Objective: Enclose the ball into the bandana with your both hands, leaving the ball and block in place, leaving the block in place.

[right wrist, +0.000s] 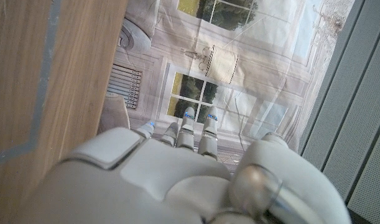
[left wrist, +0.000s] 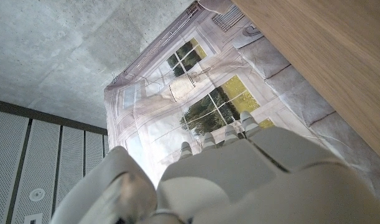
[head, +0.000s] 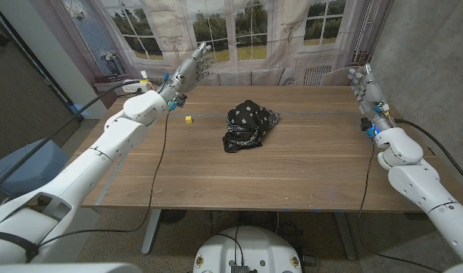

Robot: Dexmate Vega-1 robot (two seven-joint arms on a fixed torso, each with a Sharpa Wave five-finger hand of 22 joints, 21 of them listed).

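A black bandana (head: 248,124) with a white pattern lies bunched in a heap near the middle of the wooden table (head: 239,171); the ball is hidden, so I cannot tell whether it is inside. A small yellow block (head: 189,119) sits on the table to the left of the bandana. My left hand (head: 187,72) is raised above the table's far left corner, fingers apart and holding nothing, well away from the block. My right hand (head: 361,80) stands at the far right edge, fingers extended and empty. Both wrist views show the palms of my left hand (left wrist: 239,174) and right hand (right wrist: 177,168).
A backdrop printed with windows (head: 239,30) hangs behind the table. A power strip with cables (head: 132,86) lies at the far left corner. Cables run along both arms. A blue tape mark (right wrist: 43,81) shows on the wood.
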